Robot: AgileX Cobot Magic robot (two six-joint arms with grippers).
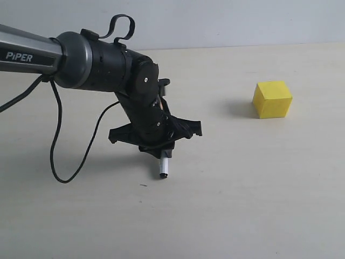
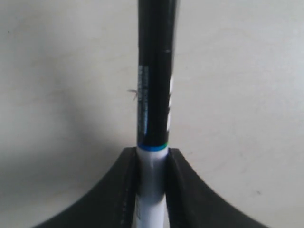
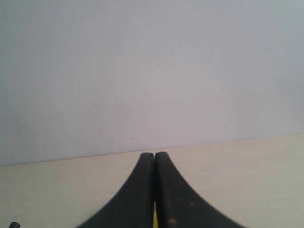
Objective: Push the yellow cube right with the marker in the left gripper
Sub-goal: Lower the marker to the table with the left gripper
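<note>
Left gripper, jaws clamped on the marker, holds it pointing down, nearly upright, with the yellow cube well apart to the jaws' right.

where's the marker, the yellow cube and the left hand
marker (image 1: 164, 168): exterior view, white end sticking out below the hand
yellow cube (image 1: 275, 107): exterior view, middle of its front face
left hand (image 2: 152, 153): left wrist view, midway between its fingertips, clamped on the marker

beige table, pale grey wall
</note>
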